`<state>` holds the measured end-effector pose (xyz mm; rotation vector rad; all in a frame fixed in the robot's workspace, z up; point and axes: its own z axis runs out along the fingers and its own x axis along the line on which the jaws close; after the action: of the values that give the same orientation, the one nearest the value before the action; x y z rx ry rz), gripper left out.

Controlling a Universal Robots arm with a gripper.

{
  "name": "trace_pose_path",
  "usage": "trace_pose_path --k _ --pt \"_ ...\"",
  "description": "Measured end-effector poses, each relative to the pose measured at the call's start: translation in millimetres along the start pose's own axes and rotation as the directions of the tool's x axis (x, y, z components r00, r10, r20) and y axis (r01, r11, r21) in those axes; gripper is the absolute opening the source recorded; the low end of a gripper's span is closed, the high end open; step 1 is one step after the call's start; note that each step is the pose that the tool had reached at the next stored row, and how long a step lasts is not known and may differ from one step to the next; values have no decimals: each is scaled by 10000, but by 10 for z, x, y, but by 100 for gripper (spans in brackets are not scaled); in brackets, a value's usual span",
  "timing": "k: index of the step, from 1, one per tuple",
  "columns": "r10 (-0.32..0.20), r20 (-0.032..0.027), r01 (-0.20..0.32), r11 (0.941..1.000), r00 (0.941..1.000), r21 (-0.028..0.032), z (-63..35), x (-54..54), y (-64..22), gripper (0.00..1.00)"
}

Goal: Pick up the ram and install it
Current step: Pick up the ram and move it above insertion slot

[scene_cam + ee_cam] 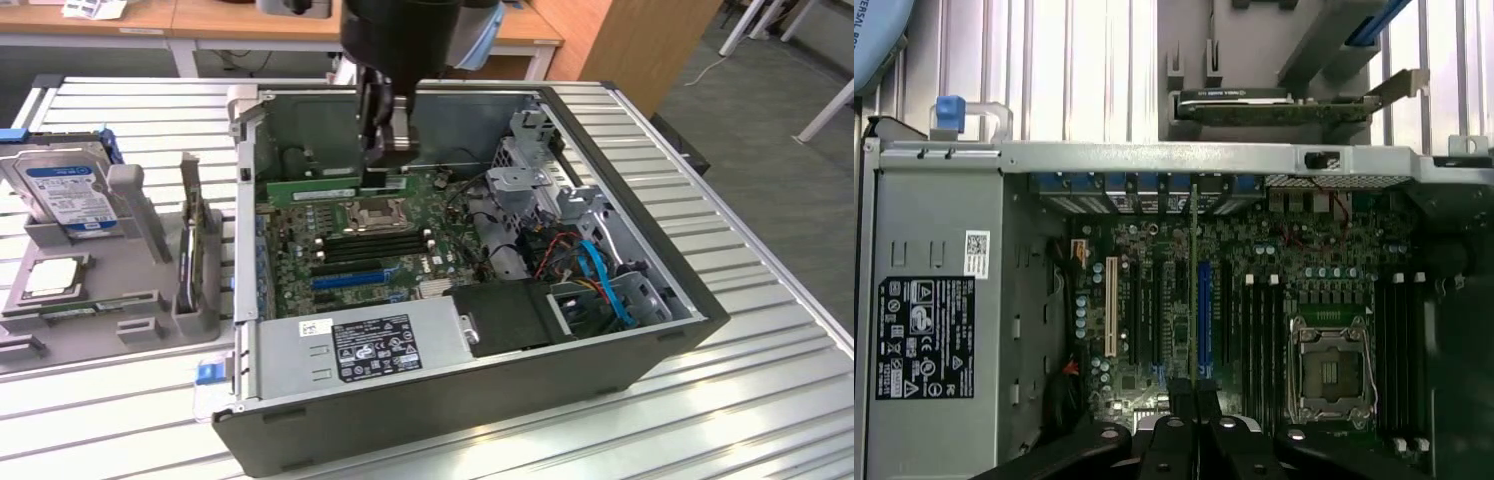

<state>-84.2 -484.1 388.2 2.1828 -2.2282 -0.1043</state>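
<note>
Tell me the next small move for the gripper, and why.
Probably a short sideways shift toward the processor socket, without lowering. The gripper holds the ram edge-on, parallel to the slots, but in the wrist view its edge lines up beside the blue slot, not over the black memory slots next to the socket.

The computer case point(641, 350) sat centred on the tabletop point(761, 420). The parts holder point(80, 325), bearing a hard drive point(67, 190), lay by the exterior view's left edge. The ram point(320, 190) hung over the motherboard point(387, 255).

The ram point(1194, 280) is green, one slot point(1205, 320) blue, the printed label point(924, 335) black
</note>
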Motion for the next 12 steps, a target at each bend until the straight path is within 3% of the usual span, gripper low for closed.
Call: trace_pose_path --k 12 --pt "0 -1 0 10000 10000 -8 -22 -7 -344 12"
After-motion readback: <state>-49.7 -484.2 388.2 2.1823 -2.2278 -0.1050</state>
